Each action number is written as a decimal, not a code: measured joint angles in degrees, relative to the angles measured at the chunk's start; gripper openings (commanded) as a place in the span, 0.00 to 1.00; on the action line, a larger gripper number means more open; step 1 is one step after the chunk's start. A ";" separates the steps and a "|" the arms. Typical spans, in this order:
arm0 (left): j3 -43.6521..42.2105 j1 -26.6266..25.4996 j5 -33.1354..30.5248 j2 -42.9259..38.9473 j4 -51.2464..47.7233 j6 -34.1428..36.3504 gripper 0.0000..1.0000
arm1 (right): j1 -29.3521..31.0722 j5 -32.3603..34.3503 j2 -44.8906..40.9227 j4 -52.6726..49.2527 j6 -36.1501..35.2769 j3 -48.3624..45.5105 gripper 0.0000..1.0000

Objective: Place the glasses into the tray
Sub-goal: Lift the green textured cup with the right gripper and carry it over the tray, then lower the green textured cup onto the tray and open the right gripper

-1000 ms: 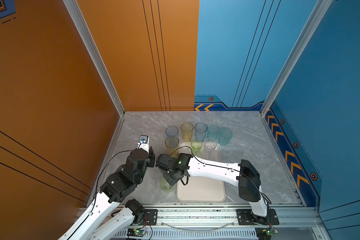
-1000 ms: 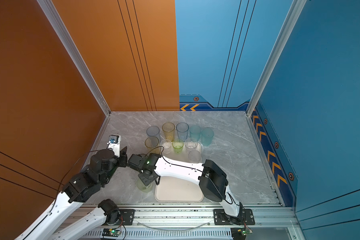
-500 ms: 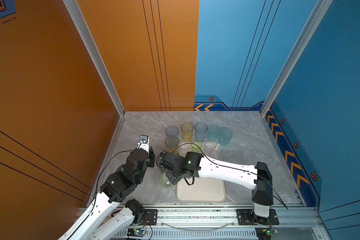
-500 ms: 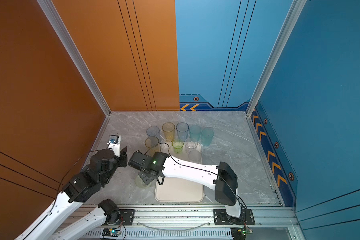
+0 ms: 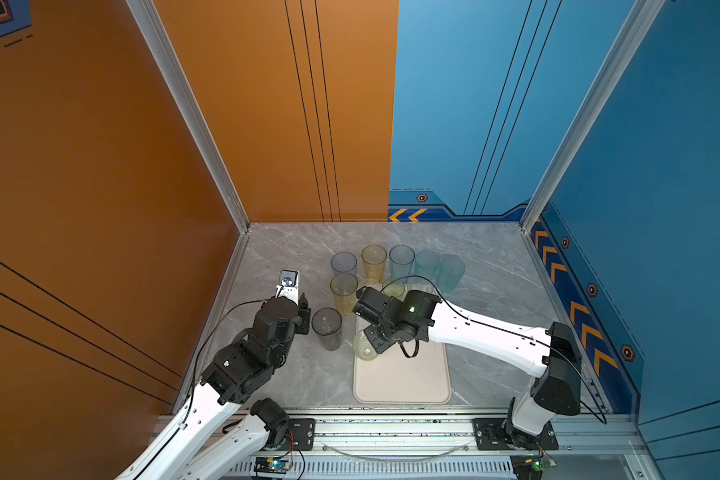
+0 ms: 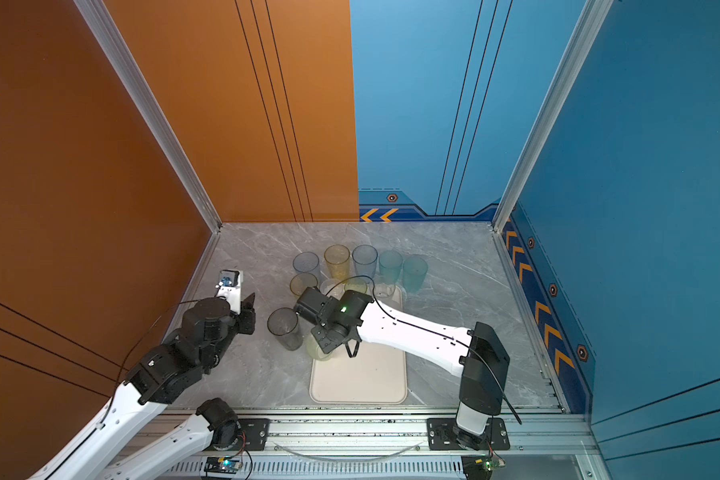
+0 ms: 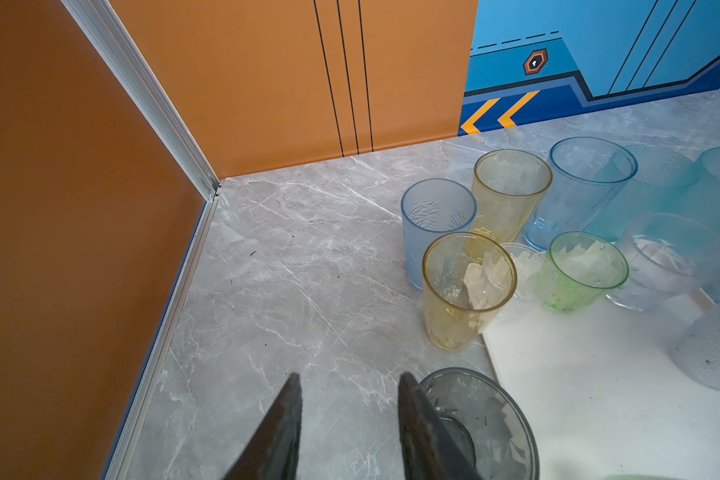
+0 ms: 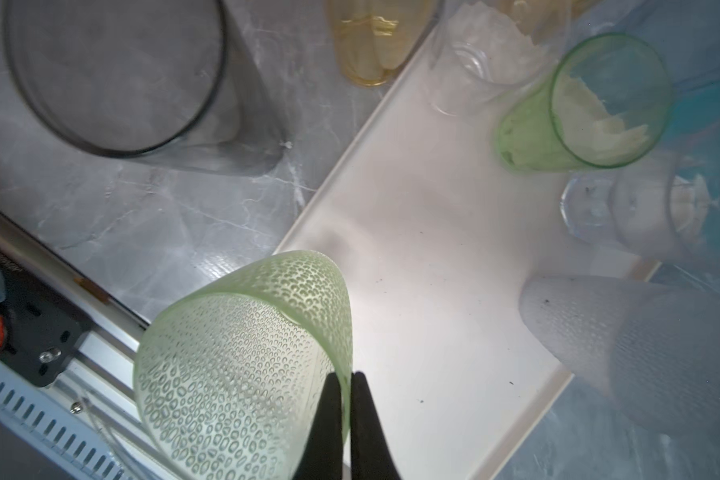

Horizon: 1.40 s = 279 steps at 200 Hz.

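Step in hand: carrying 1 glass to the tray, not yet set down.

Nearest: the near end of the tray (image 5: 400, 386) is bare. The right gripper (image 8: 341, 388) is clamped on the wall of a pale green dimpled tumbler (image 8: 242, 365), 1 finger inside the rim and 1 outside. The glass hangs tilted and, in a top view, straddles the tray's near-left rim, part over the table (image 5: 292, 374).

A bit farther, left of the tray: the smoky grey tumbler (image 5: 327, 328) stands upright on the table. The left gripper (image 7: 348, 399) is raised near it, jaws apart with only table between them. 1 finger overlaps the rim in the wrist view; it doesn't touch.

Mid-tray, by its right edge: a frosted white tumbler (image 8: 599, 332), standing upright. The arm hides it from above.

Far end of the tray: a short green glass (image 7: 585, 270) with 2 clear glasses (image 7: 661, 262) beside it.

Beyond, on the table: a yellow tumbler (image 5: 344, 289) at the tray's far-left corner, then a row of 5 tumblers (image 5: 402, 257).

Next move, my read: shift the green tumbler fully over the bare tray floor, rotate it upright, lower until the base seats, then open the jaws. Watch the base clipping the rim. The left arm should wait for clearance before closing on the grey one.
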 measured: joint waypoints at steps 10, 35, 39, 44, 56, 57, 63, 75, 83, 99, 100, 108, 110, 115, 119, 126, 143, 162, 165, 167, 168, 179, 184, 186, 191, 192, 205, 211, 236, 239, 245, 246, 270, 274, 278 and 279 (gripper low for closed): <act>0.00 0.00 0.00 0.20 0.00 0.00 0.40 | -1.90 0.26 -0.35 -0.09 -0.31 -0.76 0.00; 0.00 0.11 0.00 0.48 0.00 0.00 0.40 | -6.45 0.66 -0.44 -0.07 -1.51 -1.99 0.00; 0.00 0.15 0.02 0.59 0.00 0.00 0.40 | -7.08 0.66 -0.44 -0.11 -1.75 -2.08 0.00; 0.00 0.26 0.15 0.66 0.00 0.00 0.40 | -7.80 0.63 -0.44 -0.09 -2.01 -2.14 0.00; 0.00 0.44 0.20 0.81 0.00 0.00 0.40 | -9.40 0.61 -0.44 -0.04 -2.78 -2.19 0.00; 0.00 0.46 0.20 0.81 0.00 0.00 0.40 | -9.60 0.61 -0.44 -0.04 -2.89 -2.19 0.00; 0.00 0.55 0.31 0.90 0.00 0.00 0.40 | -10.34 0.59 -0.44 -0.02 -3.19 -2.19 0.00; 0.00 0.70 0.39 1.11 0.00 0.00 0.40 | -11.78 0.39 -0.39 0.09 -3.96 -2.19 0.00; 0.00 0.74 0.44 1.33 0.00 0.00 0.40 | -12.55 0.17 -0.33 0.17 -4.39 -2.19 0.00; 0.00 0.81 0.70 1.77 0.00 0.00 0.40 | -14.08 -0.74 -0.07 0.57 -5.05 -2.19 0.00; 0.00 0.81 0.72 1.79 0.00 0.00 0.40 | -14.12 -0.79 -0.04 0.59 -5.07 -2.19 0.00; 0.00 0.96 0.92 1.99 0.00 0.00 0.40 | -14.67 -1.16 0.22 0.90 -5.51 -2.19 0.00; 0.00 1.03 0.96 2.03 0.00 0.00 0.40 | -14.78 -1.20 0.31 0.96 -5.55 -2.19 0.00; 0.00 1.14 1.05 2.12 0.00 0.00 0.40 | -15.06 -1.57 0.55 1.07 -5.81 -2.19 0.00; 0.00 1.22 1.09 2.21 0.00 0.00 0.40 | -15.28 -1.86 0.81 1.14 -6.01 -2.19 0.00; 0.00 1.40 1.27 2.34 0.00 0.02 0.40 | -15.61 -2.19 1.25 1.22 -6.23 -2.19 0.00; 0.00 1.51 1.44 2.58 0.02 0.00 0.40 | -16.35 -2.73 2.49 1.66 -6.69 -2.19 0.00; 0.00 1.77 1.70 2.82 0.02 0.02 0.40 | -17.07 -3.58 3.43 1.97 -7.17 -2.19 0.00; 0.00 1.81 1.73 2.82 0.02 0.02 0.40 | -17.18 -3.61 3.48 2.03 -7.30 -2.19 0.00; 0.00 1.81 1.73 2.86 0.02 0.00 0.40 | -17.27 -3.65 3.54 2.08 -7.34 -2.19 0.00; 0.00 1.81 1.73 2.89 0.02 0.00 0.40 | -17.31 -3.67 3.54 2.08 -7.32 -2.19 0.00; 0.00 1.92 1.88 3.06 0.02 0.00 0.40 | -17.68 -3.76 3.54 2.12 -7.52 -2.19 0.00; 0.00 1.92 1.90 3.13 0.02 0.02 0.40 | -17.88 -3.76 3.54 2.12 -7.54 -2.19 0.00; 0.00 1.92 1.92 3.17 0.02 0.00 0.40 | -17.97 -3.76 3.54 2.14 -7.54 -2.19 0.00; 0.00 1.95 1.95 3.26 0.02 0.00 0.40 | -18.16 -3.78 3.54 2.16 -7.54 -2.19 0.00; 0.00 1.97 1.95 3.28 0.02 0.02 0.40 | -18.18 -3.76 3.54 2.16 -7.56 -2.19 0.00; 0.00 2.25 2.25 3.50 0.02 0.00 0.40 | -18.71 -3.78 3.54 2.16 -7.56 -2.19 0.00; 0.00 2.38 2.34 3.58 0.02 0.00 0.40 | -18.95 -3.78 3.54 2.21 -7.56 -2.19 0.00; 0.00 2.86 2.99 3.89 0.09 0.02 0.40 | -19.91 -4.04 3.54 2.56 -7.61 -2.21 0.00; 0.00 2.91 3.02 3.91 0.11 0.02 0.40 | -20.04 -4.09 3.54 2.58 -7.67 -2.21 0.00; 0.00 2.99 3.08 4.02 0.15 0.02 0.40 | -20.24 -4.22 3.54 2.60 -7.80 -2.21 0.00; 0.00 2.99 3.13 4.04 0.15 0.00 0.40 | -20.26 -4.22 3.54 2.60 -7.80 -2.21 0.00; 0.00 3.34 3.43 4.46 0.24 0.02 0.41 | -20.96 -5.14 3.54 3.34 -8.00 -2.36 0.00; 0.00 3.37 3.56 4.55 0.24 0.00 0.41 | -21.07 -5.27 3.54 3.63 -8.00 -2.47 0.00; 0.00 3.37 3.67 4.59 0.26 0.02 0.41 | -21.09 -5.44 3.54 3.85 -8.00 -2.60 0.00; 0.00 3.37 3.67 4.61 0.26 0.02 0.41 | -21.09 -5.49 3.54 3.91 -8.00 -2.64 0.00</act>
